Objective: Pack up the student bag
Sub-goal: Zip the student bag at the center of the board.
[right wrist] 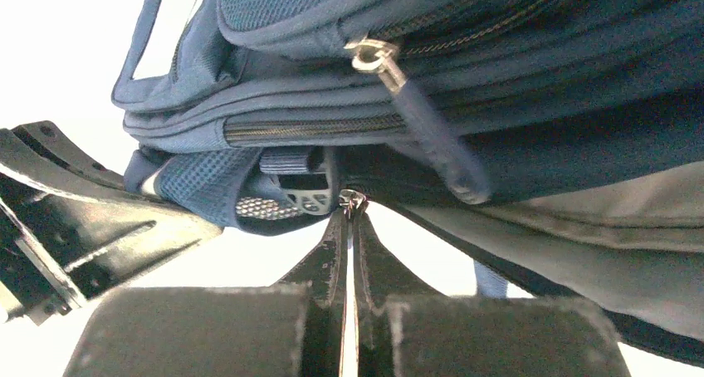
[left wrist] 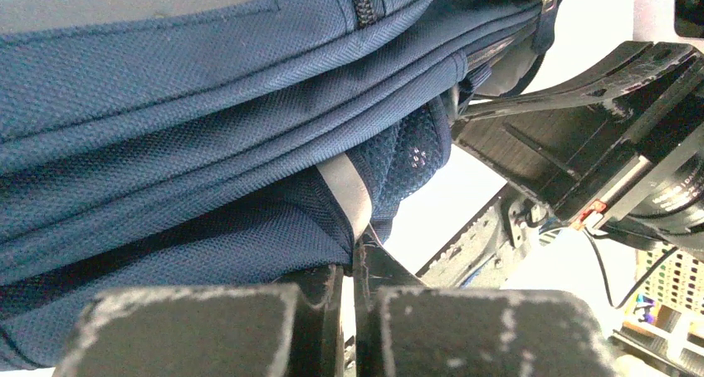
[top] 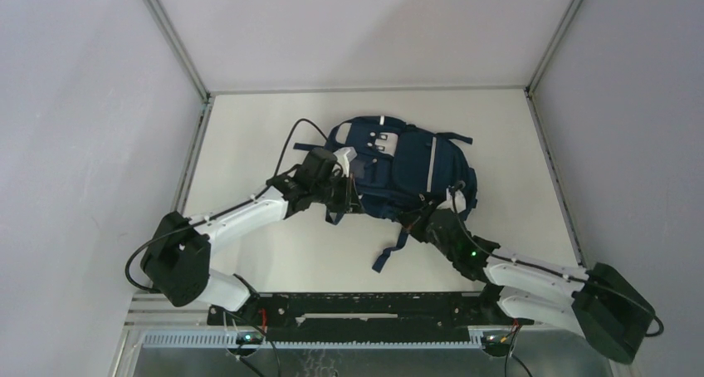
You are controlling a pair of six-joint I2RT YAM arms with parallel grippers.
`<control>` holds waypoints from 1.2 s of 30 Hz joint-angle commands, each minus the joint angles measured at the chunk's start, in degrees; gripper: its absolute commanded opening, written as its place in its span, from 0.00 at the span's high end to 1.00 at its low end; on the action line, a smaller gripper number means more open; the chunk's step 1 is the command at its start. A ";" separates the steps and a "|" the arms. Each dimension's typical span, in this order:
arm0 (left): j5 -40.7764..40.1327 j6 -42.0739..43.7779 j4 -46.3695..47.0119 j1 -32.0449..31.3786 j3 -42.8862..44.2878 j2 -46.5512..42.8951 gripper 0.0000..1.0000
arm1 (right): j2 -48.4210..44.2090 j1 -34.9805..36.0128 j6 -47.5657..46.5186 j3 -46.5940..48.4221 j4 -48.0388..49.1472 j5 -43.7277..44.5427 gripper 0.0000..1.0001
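Navy blue cloth backpack (top: 407, 165) with thin white lines lies flat in the middle of the white table (top: 249, 252). One dark strap (top: 390, 248) trails toward the arms. The left claw (top: 350, 197) is at the bag's near left edge. Its two black fingers (left wrist: 207, 327) are squeezed almost together. The tips pinch a fold of the blue cloth, just beside a pale grey strip (left wrist: 349, 190). The right claw (top: 422, 217) is at the near edge too, close to the left one. Its fingers (right wrist: 498, 335) are also pressed tight, nipping a small silver zip pull (right wrist: 353, 201) under the bag. Beside it are some blue mesh and a small grey plastic strap buckle (right wrist: 303, 193).
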 commanded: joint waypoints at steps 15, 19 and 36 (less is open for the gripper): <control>4.82 0.86 5.50 2.13 3.15 -1.36 1.00 | -7.84 -3.91 -12.09 1.18 -7.33 -9.75 0.72; 4.90 1.04 5.44 2.17 3.11 -1.53 1.00 | -7.65 -2.20 -12.09 1.67 -7.13 -7.14 0.64; 3.78 0.71 4.94 3.46 2.26 -2.19 1.00 | 4.88 3.01 -9.32 10.59 -14.29 5.29 0.93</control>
